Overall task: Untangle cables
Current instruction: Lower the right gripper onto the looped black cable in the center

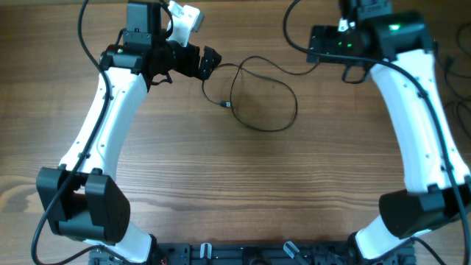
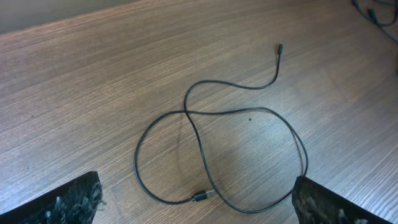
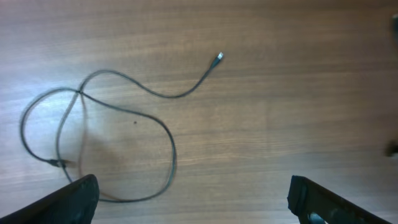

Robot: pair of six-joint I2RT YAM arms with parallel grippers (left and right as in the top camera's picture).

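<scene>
Entry, one cable (image 1: pixel 268 130) on the table (image 1: pixel 221 191) between your arms, more cables at the table's right side.

Position: the cable lies near the table's far edge, about midway along it, between your two arms. It rests flat on the wood and nothing grips it.

Shape: the strand crosses over itself once (image 2: pixel 186 111). From that crossing two rounded loops spread out side by side and partly overlap. One plug end (image 2: pixel 200 197) lies on the wood at the rim of the loops. The other plug end (image 2: pixel 280 46) sits at the tip of a short curved tail that runs out from the crossing, clear of the loops.

Left gripper (image 2: pixel 198 185): released, jaws spread wide. Its fingers (image 2: pixel 68 202) sit at the two lower corners of the wrist view, with the cable's loops on the wood between and beyond them. No contact with the strand that you can see.

Right gripper (image 3: pixel 191 185): also released, jaws wide. Its fingers (image 3: pixel 323 202) frame bare wood, and the loops lie off toward its left finger. Nothing is held.

Overhead, your left gripper is just beside the loops; the right gripper's tips are hard to make out there.
</scene>
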